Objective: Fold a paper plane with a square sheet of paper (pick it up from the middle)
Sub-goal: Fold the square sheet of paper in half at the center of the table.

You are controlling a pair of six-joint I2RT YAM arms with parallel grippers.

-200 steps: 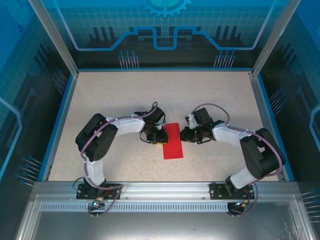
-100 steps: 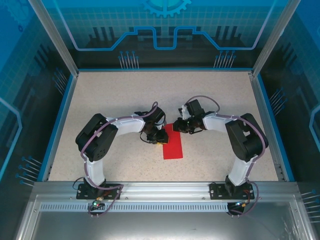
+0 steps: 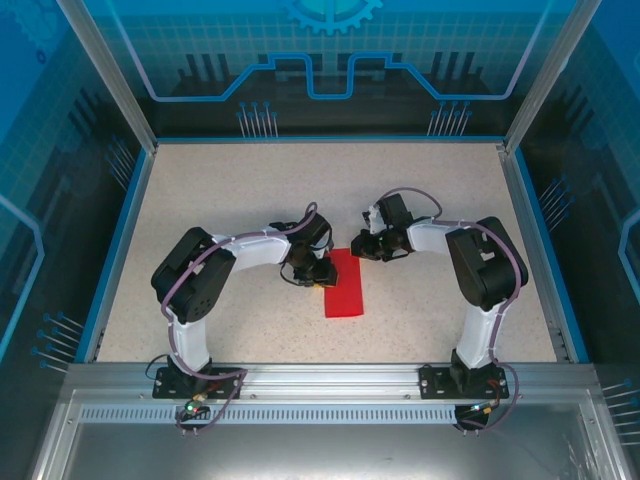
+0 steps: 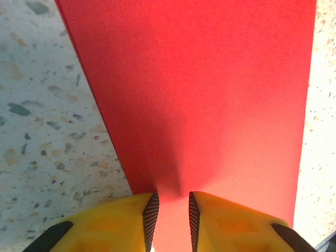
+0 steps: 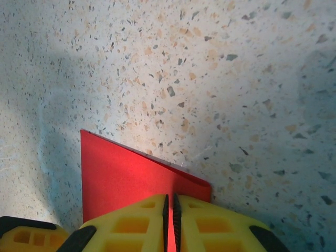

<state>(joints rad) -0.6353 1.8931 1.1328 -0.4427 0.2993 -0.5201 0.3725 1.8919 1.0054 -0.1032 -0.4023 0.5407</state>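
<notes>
While the left gripper (image 4: pixel 169 202), jaws slightly parted, pins the paper (image 4: pixel 199 79) flat, the right gripper (image 5: pixel 170 202), jaws closed, presses its far corner, probably starting a fold.

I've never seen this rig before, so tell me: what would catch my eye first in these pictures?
The bright red paper, a narrow rectangle, lies mid-table on the pale speckled tabletop. Both arms curl inward to it. The left end effector is on its left edge and the right end effector is at its far corner, with yellow fingers nearly touching.
</notes>
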